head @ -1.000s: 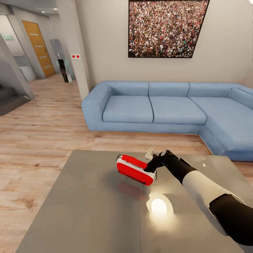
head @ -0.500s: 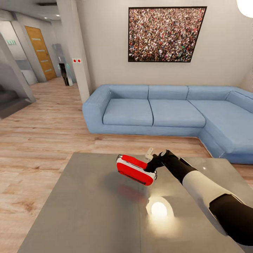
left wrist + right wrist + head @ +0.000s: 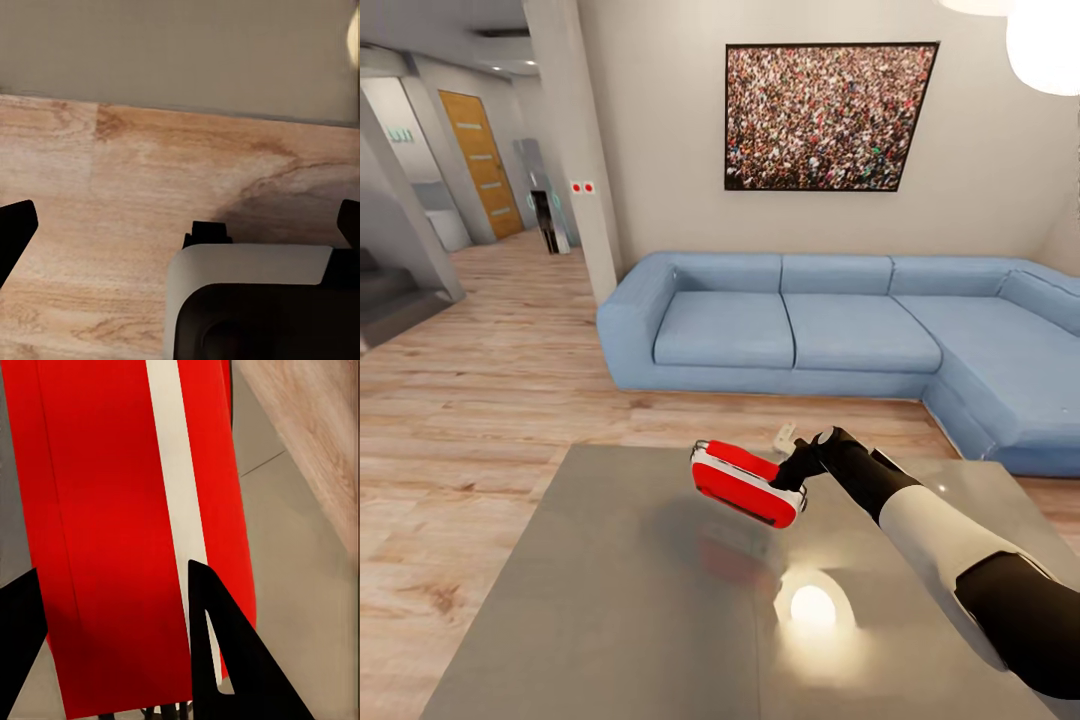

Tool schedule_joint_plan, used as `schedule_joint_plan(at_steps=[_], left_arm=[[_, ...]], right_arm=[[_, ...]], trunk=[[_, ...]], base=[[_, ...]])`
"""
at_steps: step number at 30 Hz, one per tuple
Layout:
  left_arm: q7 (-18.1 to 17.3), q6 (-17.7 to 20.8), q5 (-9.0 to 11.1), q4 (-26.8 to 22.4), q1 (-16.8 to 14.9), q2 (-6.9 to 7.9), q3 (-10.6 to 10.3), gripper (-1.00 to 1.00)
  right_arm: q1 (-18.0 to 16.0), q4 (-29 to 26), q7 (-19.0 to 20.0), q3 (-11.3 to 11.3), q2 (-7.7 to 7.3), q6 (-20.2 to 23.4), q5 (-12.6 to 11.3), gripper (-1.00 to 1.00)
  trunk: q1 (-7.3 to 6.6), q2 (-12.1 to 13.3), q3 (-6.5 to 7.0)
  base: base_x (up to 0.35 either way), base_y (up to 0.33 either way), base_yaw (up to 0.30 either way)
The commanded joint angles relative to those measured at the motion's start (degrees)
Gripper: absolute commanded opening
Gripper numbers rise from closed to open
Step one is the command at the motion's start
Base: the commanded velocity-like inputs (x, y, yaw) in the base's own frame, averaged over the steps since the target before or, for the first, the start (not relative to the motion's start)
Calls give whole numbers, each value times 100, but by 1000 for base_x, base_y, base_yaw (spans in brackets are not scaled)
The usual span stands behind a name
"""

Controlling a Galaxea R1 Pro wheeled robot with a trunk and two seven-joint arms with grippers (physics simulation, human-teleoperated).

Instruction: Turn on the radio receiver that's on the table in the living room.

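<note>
One red radio receiver [image 3: 748,484] hangs tilted above the glossy grey tabletop [image 3: 600,600], clear of the surface with its reddish reflection below it, and the right gripper [image 3: 797,475] grips it at its right-hand end. In the right wrist view the receiver [image 3: 127,532] sits between two dark fingers [image 3: 225,652], one on each side of the red shell and its pale rim stripe, so the fingers appear closed on the box and only as far apart as the box is thick. The hold is at one end of a smooth, rounded shell, so I judge the main risk is that the box pivots or slips out and drops onto the tabletop; a push on a switch while it hangs unsupported could cause just that, or simply swing it away. No switch is visible in any view, so where to press cannot be told. The head view gives the tilt, the height over the tabletop and the living-room setting; the right wrist view gives the contact of the fingers. The left wrist view looks at plank floor [image 3: 112,195] and the grey tabletop, with dark tips of the left gripper [image 3: 180,232] at the picture's two sides, spread wide and holding nothing.
</note>
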Motion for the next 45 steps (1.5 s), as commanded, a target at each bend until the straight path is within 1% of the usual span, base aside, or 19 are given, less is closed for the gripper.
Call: schedule_joint_plan(at_steps=[1,35,45], left_arm=[[3,3,-1,0,0,0,0,100],[29,15,-2,0,0,0,0,100],[26,2,5,0,0,1,0,100]], right_arm=[[-1,-2,14,-7,1,5,-23,-100],[0,-2,10,2,1,5,-23,-100],[0,-19,-60,-1,23,-1,-15,-100]], trunk=[[-23,42,28],[-769,1405,957],[-769,1405,982]], base=[[0,0,0],[0,0,0],[0,0,0]])
